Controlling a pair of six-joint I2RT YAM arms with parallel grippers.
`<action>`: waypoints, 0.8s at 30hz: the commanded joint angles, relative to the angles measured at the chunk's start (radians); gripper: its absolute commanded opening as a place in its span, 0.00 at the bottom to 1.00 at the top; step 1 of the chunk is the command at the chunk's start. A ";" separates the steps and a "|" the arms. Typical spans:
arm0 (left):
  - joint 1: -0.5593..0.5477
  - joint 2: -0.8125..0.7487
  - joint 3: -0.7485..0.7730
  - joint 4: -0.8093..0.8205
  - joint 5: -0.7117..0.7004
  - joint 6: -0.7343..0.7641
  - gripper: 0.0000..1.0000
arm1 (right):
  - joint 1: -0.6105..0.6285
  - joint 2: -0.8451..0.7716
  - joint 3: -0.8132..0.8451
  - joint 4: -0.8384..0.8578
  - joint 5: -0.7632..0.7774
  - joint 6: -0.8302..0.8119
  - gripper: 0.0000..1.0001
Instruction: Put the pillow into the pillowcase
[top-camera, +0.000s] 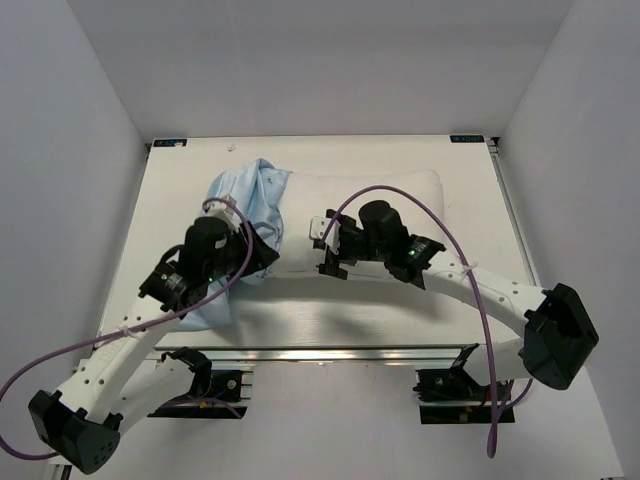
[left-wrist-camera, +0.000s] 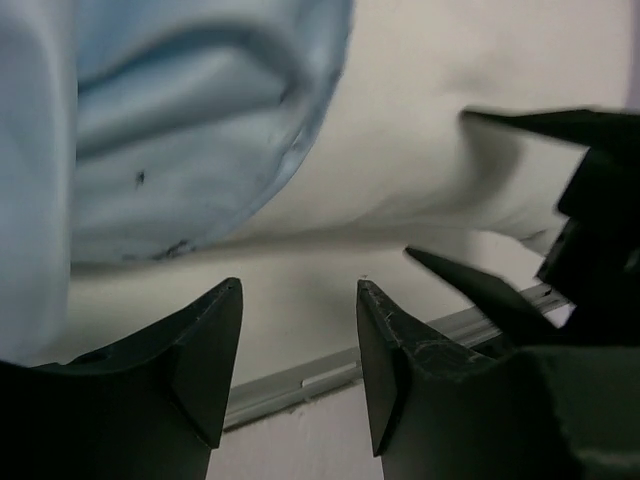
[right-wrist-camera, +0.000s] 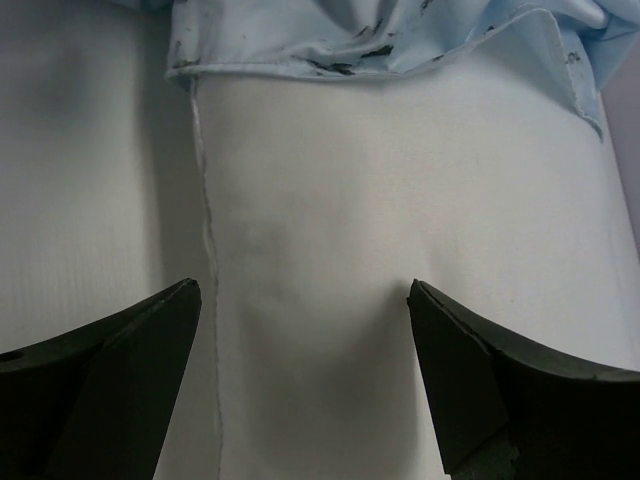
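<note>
White table (top-camera: 460, 165): pillow (top-camera: 400, 195) lies across middle, left end in pillowcase (top-camera: 245, 190). Right gripper (right-wrist-camera: 300, 290) wide open, empty, over pillow nr pillowcase hem. Left gripper (left-wrist-camera: 300, 290) part-open, empty, just beside pillowcase.

Two white arms (top-camera: 110, 360) with black joints (top-camera: 560, 335) and purple cables (top-camera: 484, 330).

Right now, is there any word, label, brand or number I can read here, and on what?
No text is readable.
Small blue tags at the far corners of the table: too small to read.
Dark marks on the pillowcase: blurred specks, no letters legible.
</note>
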 joint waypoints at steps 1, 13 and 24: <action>-0.050 -0.042 -0.095 -0.013 -0.048 -0.115 0.59 | 0.034 0.045 0.005 0.099 0.117 -0.061 0.89; -0.074 -0.061 -0.269 0.025 -0.269 -0.219 0.60 | 0.060 0.279 0.139 0.121 0.271 -0.034 0.65; -0.102 0.087 -0.083 -0.033 -0.439 -0.060 0.62 | 0.008 0.384 0.369 -0.059 0.191 0.032 0.22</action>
